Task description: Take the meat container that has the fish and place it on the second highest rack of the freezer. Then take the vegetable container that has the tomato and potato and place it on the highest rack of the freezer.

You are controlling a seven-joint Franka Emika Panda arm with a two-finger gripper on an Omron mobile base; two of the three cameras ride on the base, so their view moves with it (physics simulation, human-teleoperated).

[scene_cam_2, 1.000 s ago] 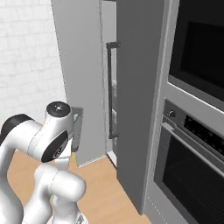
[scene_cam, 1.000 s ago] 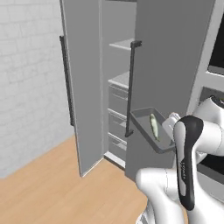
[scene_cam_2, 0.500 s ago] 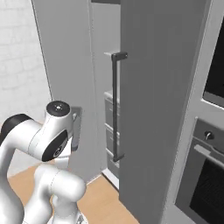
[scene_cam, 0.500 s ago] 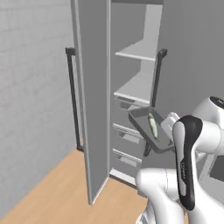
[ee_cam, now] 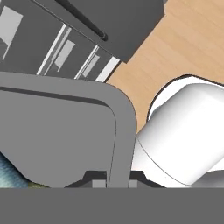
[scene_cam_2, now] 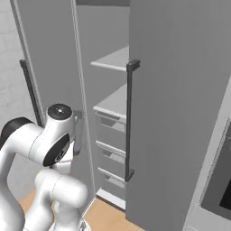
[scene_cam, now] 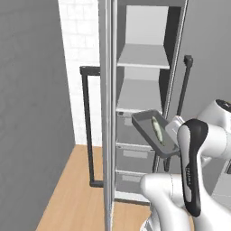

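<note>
We see the arm folded up close to its own body, elbow high, forearm reaching toward the open freezer (scene_cam: 144, 90). The gripper (ee_cam: 118, 177) is pressed together on the rim of the meat container (scene_cam: 155, 133), a shallow grey tray held tilted in front of the cabinet, level with the top grey drawer (scene_cam: 135, 131). The fish (scene_cam: 157, 128) lies lengthwise in the tray, pale and slim, shorter than the tray itself.

In the hand view we get the tray's rounded corner up close, its rim running down between the finger tips (ee_cam: 94, 177), with a blue-green sliver of the fish at the lower left edge, mostly cut off. The fingers themselves are barely visible at the bottom, so we read the pinch from the rim passing between them.

From the right base view the arm's shoulder and elbow block the tray; we cannot make it out there. The freezer's right door (scene_cam_2: 180, 113) with its dark bar handle (scene_cam_2: 130, 122) covers much of the interior.

Inside, the highest rack (scene_cam: 144, 56) and the second shelf (scene_cam: 140, 97) below it are white boards, with three grey drawers under them. The left door (scene_cam: 107, 113) stands edge-on to the left base camera, its handle (scene_cam: 88, 126) beyond it. Wood floor (scene_cam: 76, 189) below.
</note>
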